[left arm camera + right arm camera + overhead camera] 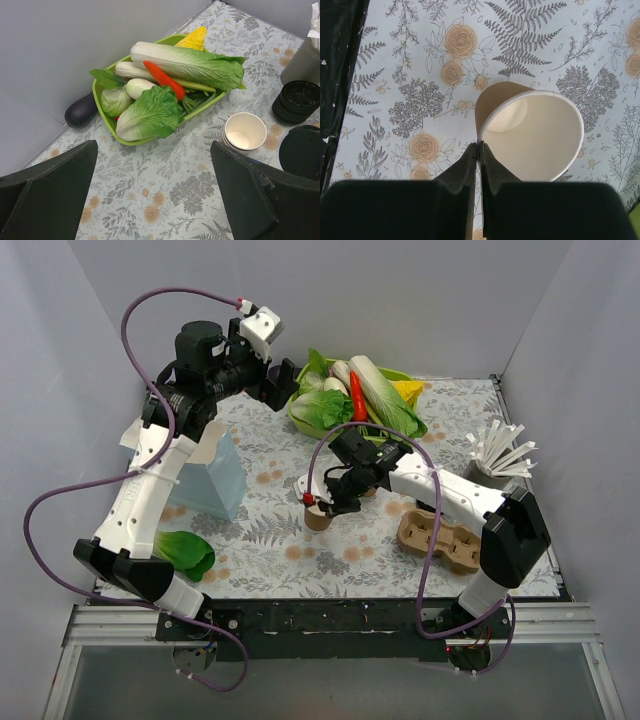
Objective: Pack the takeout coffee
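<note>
My right gripper (pixel 478 146) is shut on the rim of a tan paper cup with no lid (pixel 530 135), whose white inside faces the wrist camera. In the top view this cup (pixel 319 517) is near the table's middle, under the right gripper (pixel 325 502). A black round lid (pixel 301 151) shows at the right edge of the left wrist view. It may be the takeout coffee, but what lies under it is hidden. My left gripper (pixel 155 200) is open over bare table beside the vegetable tray, far from the cups. It shows at the back left (pixel 285 380).
A blue bag (pixel 215 475) stands open at the left. The green tray (pixel 100 107) of vegetables is at the back, with an eggplant (pixel 82 111) beside it. Nested lidless cups (pixel 245 131), a stack of black lids (pixel 296 101), a straw holder (pixel 490 470), a cardboard cup carrier (pixel 440 537) and a leafy green (pixel 185 552) are around.
</note>
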Motion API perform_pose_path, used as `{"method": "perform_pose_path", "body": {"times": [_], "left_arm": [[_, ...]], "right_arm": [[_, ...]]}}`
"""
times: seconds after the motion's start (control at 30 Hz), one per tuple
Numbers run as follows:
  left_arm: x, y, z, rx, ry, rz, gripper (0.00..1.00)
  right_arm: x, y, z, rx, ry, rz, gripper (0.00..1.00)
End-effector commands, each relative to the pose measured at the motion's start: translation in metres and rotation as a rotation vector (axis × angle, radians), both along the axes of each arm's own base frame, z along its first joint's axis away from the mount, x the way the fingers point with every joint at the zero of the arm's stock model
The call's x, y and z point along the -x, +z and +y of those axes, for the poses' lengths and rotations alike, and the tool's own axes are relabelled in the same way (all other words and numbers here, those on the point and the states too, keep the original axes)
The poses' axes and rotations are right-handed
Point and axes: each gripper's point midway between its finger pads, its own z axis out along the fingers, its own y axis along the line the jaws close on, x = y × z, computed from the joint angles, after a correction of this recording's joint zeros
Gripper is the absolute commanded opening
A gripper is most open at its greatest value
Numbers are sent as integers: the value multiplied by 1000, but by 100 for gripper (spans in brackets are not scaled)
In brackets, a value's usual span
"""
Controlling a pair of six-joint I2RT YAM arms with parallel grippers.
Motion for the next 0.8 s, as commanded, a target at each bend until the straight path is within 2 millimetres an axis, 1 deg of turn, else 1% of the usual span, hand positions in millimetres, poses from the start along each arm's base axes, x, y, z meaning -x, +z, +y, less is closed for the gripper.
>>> {"method": "perform_pose_path", "body": {"times": [0.0, 0.17, 0.23, 0.27, 0.37, 0.43, 0.47, 0.5, 0.53, 0.57, 0.6, 0.63, 0.67, 0.7, 0.73, 0.77], "left_arm": [[6, 11, 2, -15, 13, -43, 98], [8, 8, -3, -20, 0, -39, 98], [9, 7, -4, -22, -5, -37, 98], [9, 6, -4, -22, -8, -33, 98], [11, 6, -5, -22, -14, -32, 98], [12, 5, -5, -20, -17, -27, 98], [13, 4, -5, -16, -17, -21, 98], [14, 3, -5, -14, -17, -17, 98], [15, -1, -6, -15, -21, -3, 98], [17, -3, -6, -10, -21, 5, 98], [17, -5, -5, -11, -20, 12, 98], [20, -7, -5, -10, -29, 18, 98], [21, -12, -5, -16, -31, 30, 98], [22, -13, -6, -16, -35, 33, 98], [23, -15, -7, -16, -42, 42, 98], [22, -17, -7, -15, -43, 49, 98]], "right_arm": [[8, 5, 2, -24, 11, 26, 14], [11, 0, 0, -8, 10, 50, 15], [11, 0, 1, -1, 11, 52, 18], [10, 0, -1, 7, 9, 49, 22], [4, 14, 0, -1, -6, 11, 32], [-1, 23, -7, 8, -55, 8, 35], [-2, 34, -8, -21, -81, 23, 41], [-12, 40, -18, -29, -142, 48, 46], [-12, 44, -27, -18, -214, 110, 59], [-15, 54, -34, -34, -254, 129, 90], [-29, 55, -50, -28, -339, 145, 93], [-35, 57, -61, -21, -394, 151, 94], [-37, 62, -75, -12, -434, 142, 93], [-46, 55, -95, 2, -504, 143, 91], [-51, 54, -106, 5, -542, 129, 88], [-55, 57, -118, -4, -577, 92, 85]]}}
